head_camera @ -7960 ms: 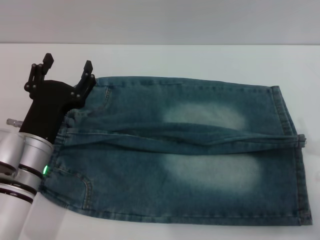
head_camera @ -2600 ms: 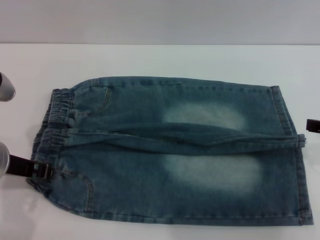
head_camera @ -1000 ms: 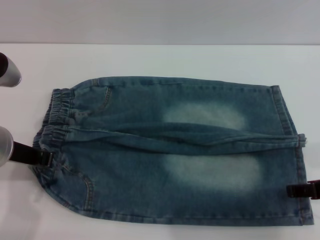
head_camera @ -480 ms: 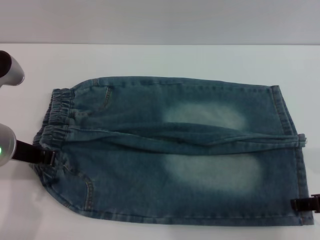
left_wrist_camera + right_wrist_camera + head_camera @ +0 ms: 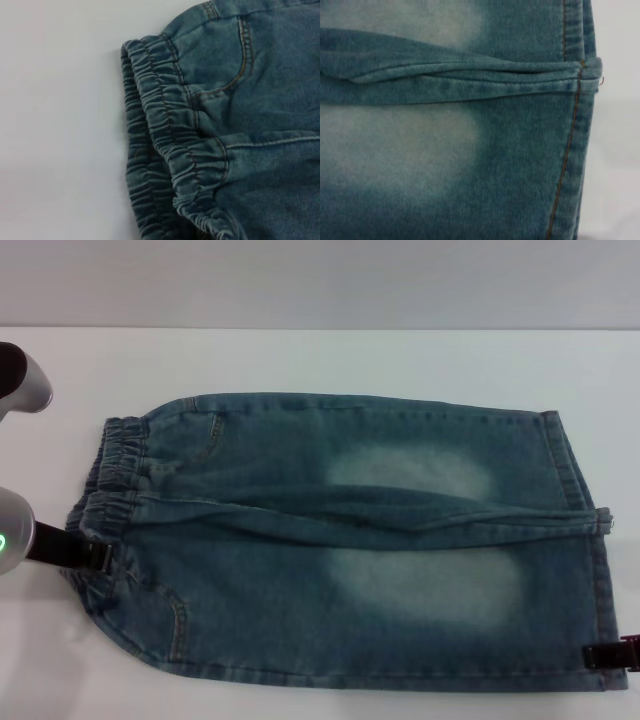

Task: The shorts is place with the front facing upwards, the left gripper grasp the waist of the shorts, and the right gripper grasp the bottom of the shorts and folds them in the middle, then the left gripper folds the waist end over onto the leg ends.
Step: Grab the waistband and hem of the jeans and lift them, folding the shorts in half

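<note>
The blue denim shorts (image 5: pixel 340 540) lie flat on the white table (image 5: pixel 320 360), front up, with the elastic waist (image 5: pixel 110 470) at the left and the leg hems (image 5: pixel 590 540) at the right. My left gripper (image 5: pixel 98 556) reaches in low from the left edge and meets the near part of the waistband. The left wrist view shows the gathered waistband (image 5: pixel 165 150) and a pocket seam close up. My right gripper (image 5: pixel 592 656) sits at the near right corner, on the bottom hem. The right wrist view shows the hem stitching (image 5: pixel 570 150) and the centre fold (image 5: pixel 470 75).
The table's far edge (image 5: pixel 320 328) meets a grey wall. Part of my left arm (image 5: pixel 20 380) shows at the left border, and bare table (image 5: pixel 300 700) lies all round the shorts.
The right gripper has come down to the near corner of the shorts. The left gripper has moved down from the far part of the waistband to its near part.
</note>
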{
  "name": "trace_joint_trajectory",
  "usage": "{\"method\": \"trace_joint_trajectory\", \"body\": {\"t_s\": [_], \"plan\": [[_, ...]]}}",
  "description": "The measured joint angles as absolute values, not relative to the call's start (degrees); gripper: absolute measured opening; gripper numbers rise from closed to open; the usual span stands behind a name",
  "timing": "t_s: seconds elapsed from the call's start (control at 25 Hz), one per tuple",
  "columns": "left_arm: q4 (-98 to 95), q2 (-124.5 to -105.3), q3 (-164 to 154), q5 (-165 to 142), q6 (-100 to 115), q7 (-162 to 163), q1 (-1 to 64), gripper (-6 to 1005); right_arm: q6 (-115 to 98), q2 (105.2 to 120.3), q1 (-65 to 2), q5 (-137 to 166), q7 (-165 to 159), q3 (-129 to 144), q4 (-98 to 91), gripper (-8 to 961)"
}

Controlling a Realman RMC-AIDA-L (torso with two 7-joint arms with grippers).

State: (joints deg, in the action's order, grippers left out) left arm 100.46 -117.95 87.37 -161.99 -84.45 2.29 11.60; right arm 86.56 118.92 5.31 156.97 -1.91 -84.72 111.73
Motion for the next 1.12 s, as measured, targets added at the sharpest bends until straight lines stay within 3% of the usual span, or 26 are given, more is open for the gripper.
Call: {"method": "trace_joint_trajectory", "body": {"t_s": [1.12], "plan": [[100.71,-117.95,87.27,-161.72,-84.46,2.19,11.69,82,85.15,118.92,4.43,156.97,-2.54,-82.62,109.93,774]]}}
